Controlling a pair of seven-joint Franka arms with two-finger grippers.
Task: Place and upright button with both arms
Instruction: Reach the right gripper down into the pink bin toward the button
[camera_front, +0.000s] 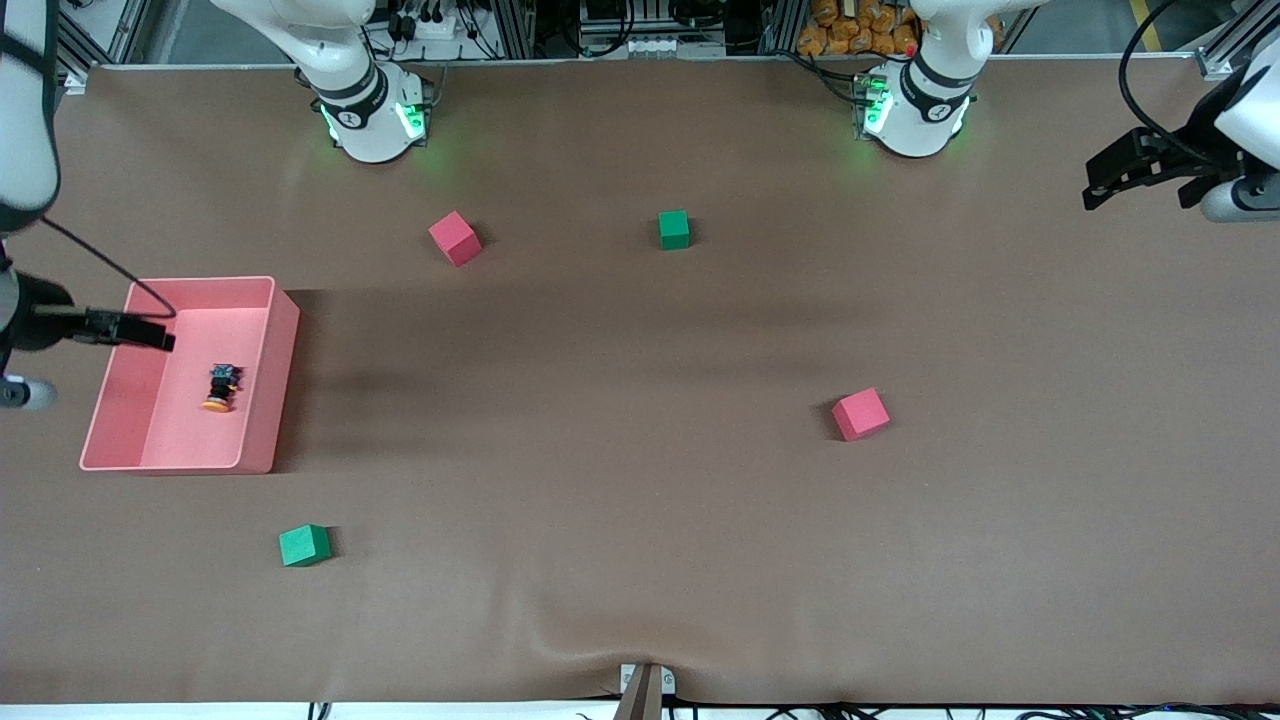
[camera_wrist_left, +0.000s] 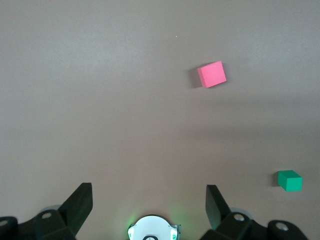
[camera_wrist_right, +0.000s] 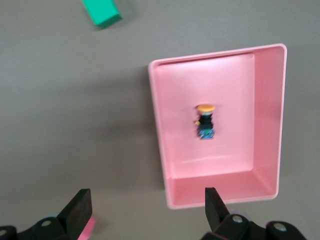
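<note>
Pink plastic walls surround your button (camera_front: 221, 386), which lies on its side in the bin (camera_front: 283, 380) at mid-left of the front frame, orange cap toward the camera. Your right gripper (camera_front: 150, 333) hangs over the bin's upper-left corner, jaws spread and holding nothing. Your left gripper (camera_front: 1140, 172) waits at the upper right of the frame, over bare brown table (camera_front: 640, 500), jaws spread too. Near it on the table you see a pink cube (camera_wrist_left: 212, 74) and a green cube (camera_wrist_left: 290, 180).

Even, soft overhead light; the table (camera_front: 640, 480) carries broad dim shadow bands. Cubes cast short shadows. The right wrist view is slightly blurred.
</note>
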